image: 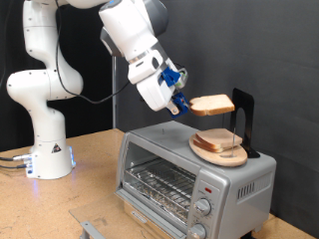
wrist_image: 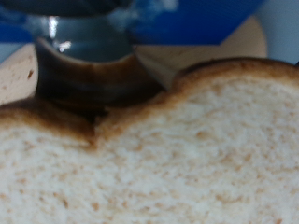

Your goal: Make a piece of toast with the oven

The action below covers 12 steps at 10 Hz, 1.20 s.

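One piece of toast (image: 212, 105) is hanging in the air above the oven (image: 195, 169), lying nearly flat with its pale face and tan crust edge showing, and the gripper (image: 185, 103) is pinching it at the end that lies toward the exterior view's left, its fingers closed onto the slice. In the wrist view the same piece of toast (wrist_image: 177, 149) is filling most of the picture, its cream crumb blurred and its brown crust running along the upper edge with a notch near the middle, while one dark finger (wrist_image: 89, 70) is pressing against that crust. Directly below the held slice, a round wooden plate (image: 219, 151) is sitting on the oven's flat top, and more bread slices (image: 218, 140) are lying stacked on it; I am counting at least two, though the exact number is hard to tell. A black upright stand (image: 244, 118) is rising just beside the plate, toward the exterior view's right. The single oven is showing its glass door, a wire rack (image: 159, 181) inside, and two round knobs (image: 202, 205) down its right-hand panel. One white arm (image: 135, 40) is reaching over from its base (image: 48, 149) at the exterior view's left, all of it resting on a wooden table (image: 60, 204).
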{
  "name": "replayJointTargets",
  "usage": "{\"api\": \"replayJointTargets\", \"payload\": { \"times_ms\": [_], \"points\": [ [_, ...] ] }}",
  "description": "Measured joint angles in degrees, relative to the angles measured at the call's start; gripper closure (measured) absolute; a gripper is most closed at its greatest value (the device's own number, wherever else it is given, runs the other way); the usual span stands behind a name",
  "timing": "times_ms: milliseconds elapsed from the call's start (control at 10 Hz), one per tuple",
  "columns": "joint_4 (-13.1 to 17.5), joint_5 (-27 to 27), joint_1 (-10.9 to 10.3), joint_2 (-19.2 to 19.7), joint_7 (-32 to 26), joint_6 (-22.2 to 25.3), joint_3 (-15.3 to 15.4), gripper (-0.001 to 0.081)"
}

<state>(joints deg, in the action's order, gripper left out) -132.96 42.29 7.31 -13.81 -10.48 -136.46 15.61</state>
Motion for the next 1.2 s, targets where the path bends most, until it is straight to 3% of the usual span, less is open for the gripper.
{"api": "replayJointTargets", "payload": {
  "times_ms": [100, 400, 800, 1200],
  "points": [
    [-0.7, -0.1, 0.2, -1.3, 0.0, 1.9, -0.5, 0.0406],
    [-1.9, 1.9, 0.2, -1.2, -0.8, -0.3, -0.6, 0.0406],
    [-8.7, 6.3, 0.6, -4.3, -7.0, -2.3, -4.6, 0.0406],
    [-15.4, 4.3, 3.1, -10.2, -10.1, 3.0, -9.9, 0.0406]
  ]
}}
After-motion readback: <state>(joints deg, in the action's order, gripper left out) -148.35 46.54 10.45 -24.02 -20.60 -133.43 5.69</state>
